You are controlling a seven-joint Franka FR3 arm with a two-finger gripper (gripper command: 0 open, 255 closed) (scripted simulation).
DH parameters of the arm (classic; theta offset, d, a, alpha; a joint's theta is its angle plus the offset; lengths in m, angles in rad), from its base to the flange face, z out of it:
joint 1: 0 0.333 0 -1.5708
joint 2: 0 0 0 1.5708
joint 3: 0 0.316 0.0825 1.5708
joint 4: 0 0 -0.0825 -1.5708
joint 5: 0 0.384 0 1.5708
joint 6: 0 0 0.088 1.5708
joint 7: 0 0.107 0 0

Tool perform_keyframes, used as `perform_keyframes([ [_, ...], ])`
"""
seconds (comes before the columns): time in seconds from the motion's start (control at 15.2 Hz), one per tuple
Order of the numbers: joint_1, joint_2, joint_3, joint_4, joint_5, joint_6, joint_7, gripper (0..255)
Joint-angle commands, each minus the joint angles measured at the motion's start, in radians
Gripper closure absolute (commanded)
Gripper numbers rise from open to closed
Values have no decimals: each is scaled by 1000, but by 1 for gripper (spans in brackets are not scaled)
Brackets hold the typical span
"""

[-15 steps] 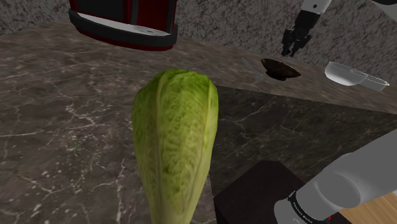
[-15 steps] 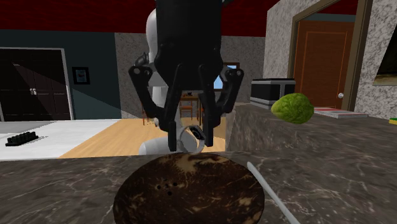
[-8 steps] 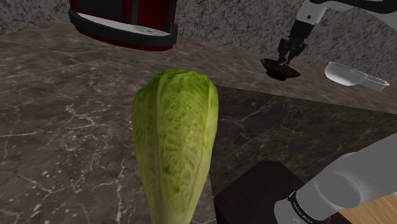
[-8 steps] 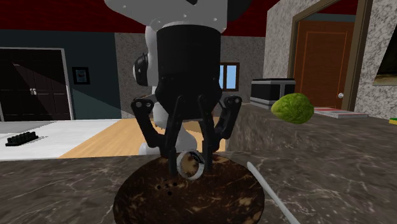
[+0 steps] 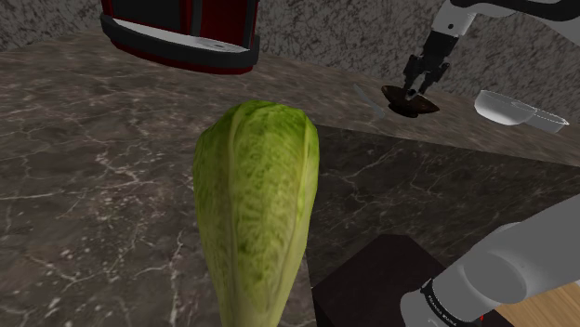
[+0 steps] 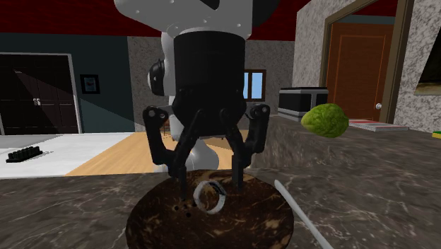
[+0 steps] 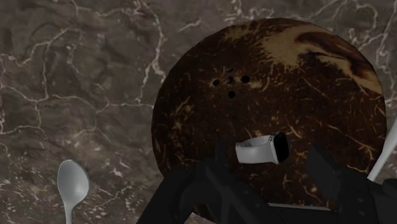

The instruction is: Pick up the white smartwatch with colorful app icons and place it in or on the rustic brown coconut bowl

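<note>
brown bowl [image 6: 177,219] sits under the gripper [image 6: 209,184], whose fingers stand spread and clear of the watch [image 6: 210,196], so the watch appears to lie loose inside the bowl, as the task wants.

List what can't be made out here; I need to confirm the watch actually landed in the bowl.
Whether the smartwatch rests on the coconut bowl or hangs above it, from the wrist view alone: it looks straight down, showing no height.
Its app icons: too small in the wrist view.
The bowl's inside in the shoulder view: far off, behind the gripper.
The spoon: its handle is cut off by the wrist view's edge.
</note>
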Motion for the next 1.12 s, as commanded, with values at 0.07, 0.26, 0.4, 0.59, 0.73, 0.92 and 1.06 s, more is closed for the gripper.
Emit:
perform_keyframes([
  [0.07, 0, 0, 0, 0, 0, 0, 0, 0],
  [0.26, 0, 0, 0, 0, 0, 0, 0, 0],
  [0.4, 1, 30, -2, 101, 6, -72, -6, 0],
  [0.59, 0, 63, -6, 202, 13, -140, -12, 0],
  [0.73, 0, 63, -6, 202, 13, -140, -12, 0],
  [0.92, 0, 63, -6, 202, 13, -140, -12, 0],
  [1.06, 0, 63, -6, 202, 13, -140, -12, 0],
])
